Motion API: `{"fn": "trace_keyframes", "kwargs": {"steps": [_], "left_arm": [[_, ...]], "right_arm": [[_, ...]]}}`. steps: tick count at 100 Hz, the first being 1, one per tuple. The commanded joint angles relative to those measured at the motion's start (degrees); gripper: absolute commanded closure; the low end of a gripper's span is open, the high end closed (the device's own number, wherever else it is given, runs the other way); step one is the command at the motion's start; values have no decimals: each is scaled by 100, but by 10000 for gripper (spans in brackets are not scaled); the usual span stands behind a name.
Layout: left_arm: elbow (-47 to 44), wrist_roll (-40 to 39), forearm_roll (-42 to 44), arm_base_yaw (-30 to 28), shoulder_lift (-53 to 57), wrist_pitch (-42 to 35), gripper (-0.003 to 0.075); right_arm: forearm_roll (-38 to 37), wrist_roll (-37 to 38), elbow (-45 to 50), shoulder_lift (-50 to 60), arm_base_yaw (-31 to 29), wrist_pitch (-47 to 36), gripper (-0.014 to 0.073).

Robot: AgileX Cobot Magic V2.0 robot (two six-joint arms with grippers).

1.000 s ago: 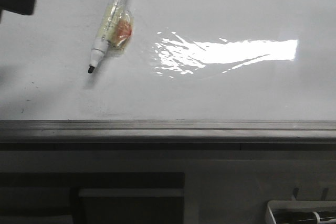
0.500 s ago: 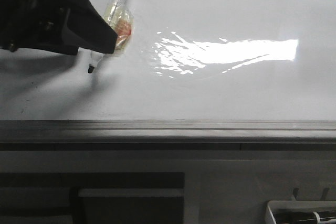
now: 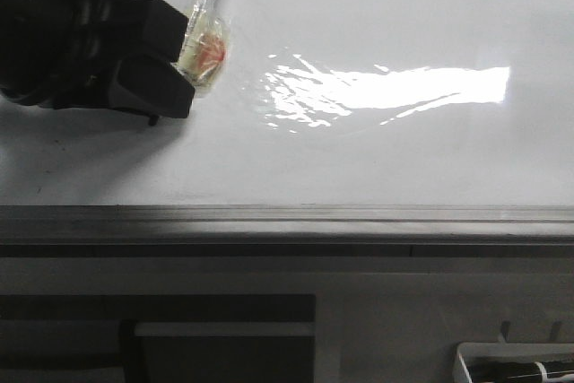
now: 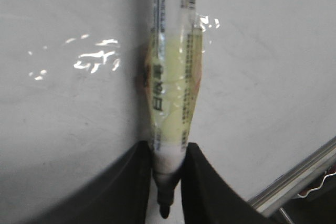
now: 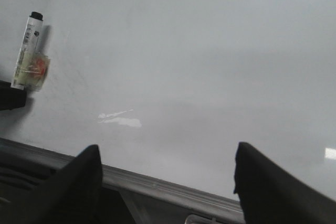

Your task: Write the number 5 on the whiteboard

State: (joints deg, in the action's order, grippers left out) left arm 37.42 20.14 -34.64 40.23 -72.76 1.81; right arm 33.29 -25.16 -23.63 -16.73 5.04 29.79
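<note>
The marker [image 4: 170, 103] is straddled near its tip by the left tool [image 4: 167, 182], not visibly clamped, for pickup from the blank whiteboard [image 3: 404, 159]; the right tool [image 5: 165, 182] is held wide open, empty.

A: Where does the front view look from?
B: Over the grey metal rail [image 3: 287, 214], forward across the large glossy white whiteboard [image 3: 377, 159].

A: And the wrist views?
B: The left one sits very near the white-barrelled marker with yellowish tape [image 4: 172, 98]. The right one stands well back from it, facing the board.

A: What do they share?
B: That marker [image 5: 29, 51], the board and its rail [image 5: 157, 184].
</note>
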Motion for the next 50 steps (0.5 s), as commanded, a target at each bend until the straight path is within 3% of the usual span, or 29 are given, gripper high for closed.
{"fn": "trace_keyframes", "kwargs": {"steps": [1, 18, 30, 50], "left_arm": [[174, 2, -44, -1, 120, -342, 741], [174, 15, 656, 10, 423, 401, 741], [174, 72, 1551, 10, 776, 1291, 741], [174, 1708, 1775, 10, 1515, 2177, 741]], "right_arm": [[315, -476, -354, -184, 48, -92, 121], [1657, -2290, -799, -740, 490, 707, 121], [1985, -2971, -1013, -1330, 898, 989, 121], [2135, -3727, -1339, -2380, 1721, 1090, 121]]}}
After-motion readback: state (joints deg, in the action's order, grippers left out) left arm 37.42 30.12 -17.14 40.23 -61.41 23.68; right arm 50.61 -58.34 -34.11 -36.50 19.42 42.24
